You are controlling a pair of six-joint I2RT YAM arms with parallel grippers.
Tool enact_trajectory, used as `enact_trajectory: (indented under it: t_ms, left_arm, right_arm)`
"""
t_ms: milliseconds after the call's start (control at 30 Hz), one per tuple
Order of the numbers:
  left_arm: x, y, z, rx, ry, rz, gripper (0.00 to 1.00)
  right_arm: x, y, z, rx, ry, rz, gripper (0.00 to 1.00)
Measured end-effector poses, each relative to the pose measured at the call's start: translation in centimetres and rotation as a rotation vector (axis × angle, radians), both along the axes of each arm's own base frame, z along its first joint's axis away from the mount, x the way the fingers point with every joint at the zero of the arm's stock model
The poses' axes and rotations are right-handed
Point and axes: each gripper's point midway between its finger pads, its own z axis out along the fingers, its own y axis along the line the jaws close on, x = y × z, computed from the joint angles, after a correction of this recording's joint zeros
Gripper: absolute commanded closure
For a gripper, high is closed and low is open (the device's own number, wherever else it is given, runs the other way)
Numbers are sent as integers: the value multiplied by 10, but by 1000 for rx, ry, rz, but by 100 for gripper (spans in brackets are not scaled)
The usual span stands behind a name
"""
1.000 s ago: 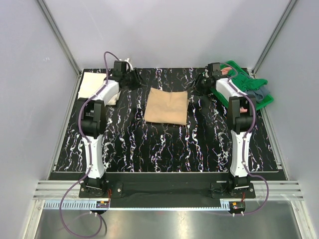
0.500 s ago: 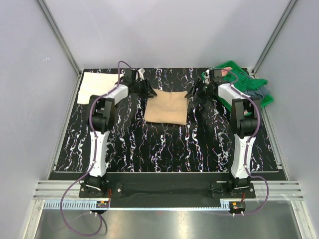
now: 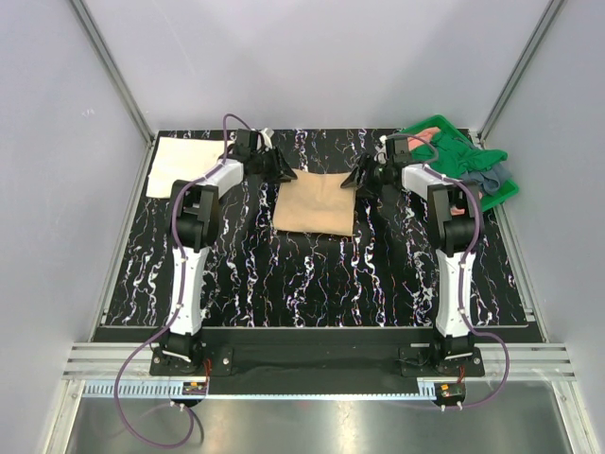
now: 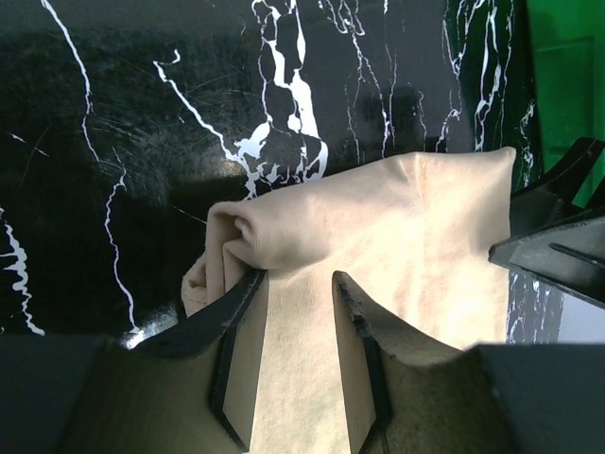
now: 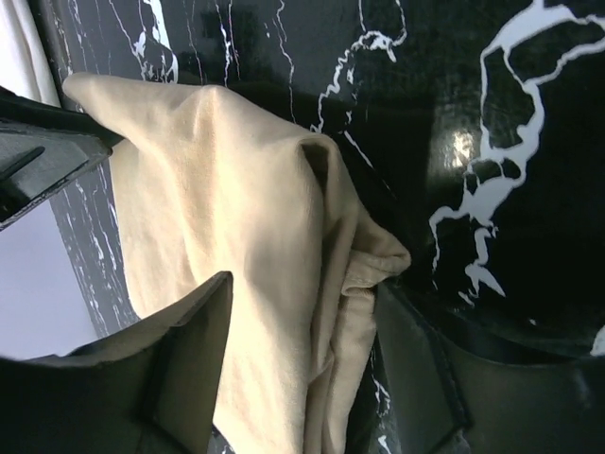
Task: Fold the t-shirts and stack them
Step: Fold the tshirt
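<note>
At far corners | tan t-shirt (image 3: 316,203) cloth sits between left jaws, right jaws | both released

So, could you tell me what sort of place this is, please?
Most likely a lab robot cell, not a home: plain grey panel walls on aluminium struts, and a black marbled table with the left arm and right arm bolted at its near edge.

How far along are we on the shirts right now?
Done: the cream-white shirt lies folded at the far left. In hand: the tan shirt is folded at centre, with the left gripper and right gripper both open around its far corners, not yet stacked. Left: the dark green shirt, salmon-pink shirt and grey-blue shirt sit bunched in the green tray.
</note>
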Motion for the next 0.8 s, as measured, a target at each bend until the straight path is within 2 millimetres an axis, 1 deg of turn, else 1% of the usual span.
enact_trajectory:
  t_ms: [33,67,100,133,200,267,300,333,367,433,533,667,800]
  left_arm:
    - [0,0,-1,1,1,1,61]
    - [0,0,-2,2,3,1,61]
    - [0,0,-3,2,5,2,61]
    - [0,1,-4,3,6,3,61]
    - [1,2,-5,3,8,6,61]
    - [2,4,-7,3,10,10,61]
    - [2,6,-7,2,13,14,61]
    - [2,7,-8,2,16,16,60]
    - [2,9,-8,3,19,18,60]
    - [4,12,-9,10,15,25,58]
    - [5,15,-10,17,9,27,58]
    - [5,15,-8,17,6,22,57]
    - [7,15,-4,12,2,20,57]
  right_arm:
    - [2,1,-1,-2,-2,-1,41]
    - [4,1,-3,0,-5,0,53]
    - [6,1,-6,-3,-10,2,58]
    - [8,1,-9,-3,-11,3,67]
    - [9,3,-14,9,-13,10,78]
    - [11,1,-16,20,-19,14,76]
    - [12,1,-16,24,-22,17,60]
    - [12,2,-15,38,-22,23,50]
    - [13,4,-11,53,-34,33,45]
    - [17,3,-6,63,-63,45,44]
    - [21,1,-5,92,-73,53,44]
    - [26,-4,-4,139,-78,56,43]
    - [33,-2,-3,175,-80,57,42]
